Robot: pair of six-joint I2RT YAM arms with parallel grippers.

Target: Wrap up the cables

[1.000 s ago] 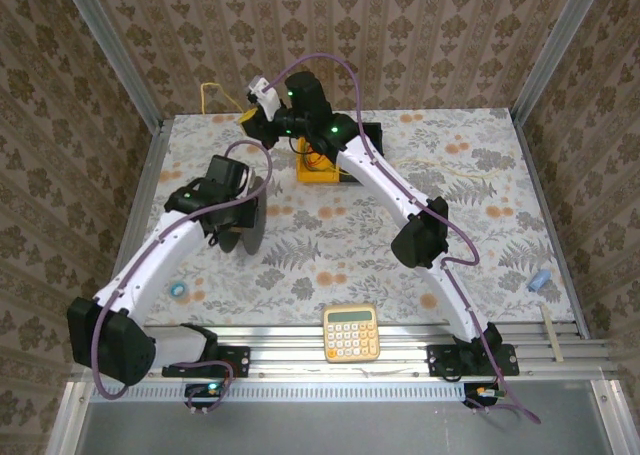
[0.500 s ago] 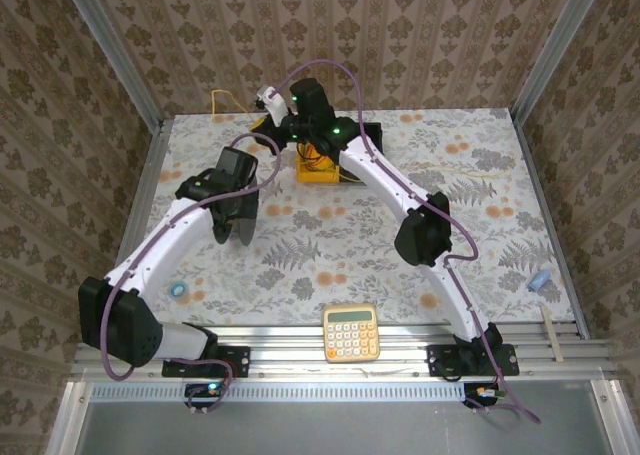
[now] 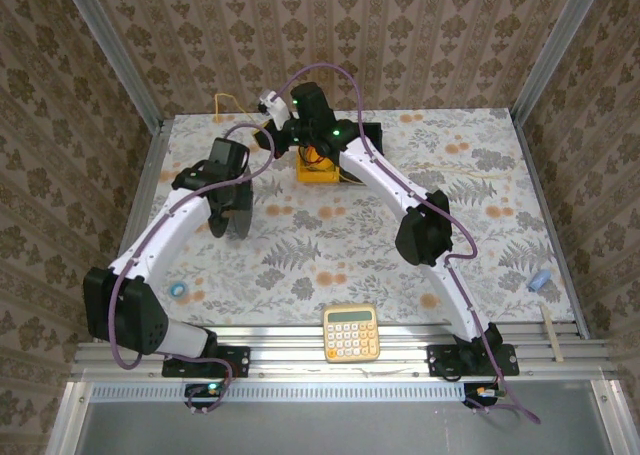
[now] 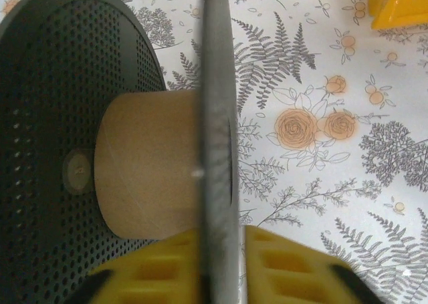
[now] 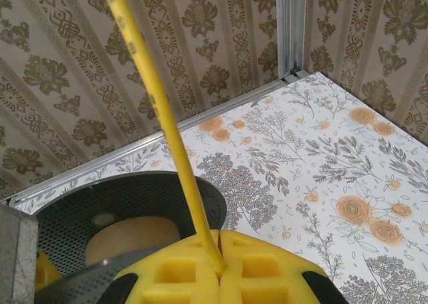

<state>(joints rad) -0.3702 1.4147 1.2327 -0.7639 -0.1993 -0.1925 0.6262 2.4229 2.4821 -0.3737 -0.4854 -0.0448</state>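
- Left arm point(image 3: 165, 237): base at the near-left rail; shoulder swung out to the left; white link climbs away and inward to a black wrist point(image 3: 225, 163) over the left half of the tabletop
- Left gripper point(image 4: 217, 267): points down; yellow pads point(image 4: 287, 267) sit either side of a thin grey disc edge point(image 4: 215, 83), close against it; whether they press on it cannot be told
- Right arm point(image 3: 395, 185): base at the near-right rail; black elbow raised mid-right; forearm stretched far and leftward to the back edge; green lights on the wrist
- Right gripper point(image 5: 217, 267): jaws closed, pads meeting on a thin yellow cord point(image 5: 157, 110) that runs up out of the seam
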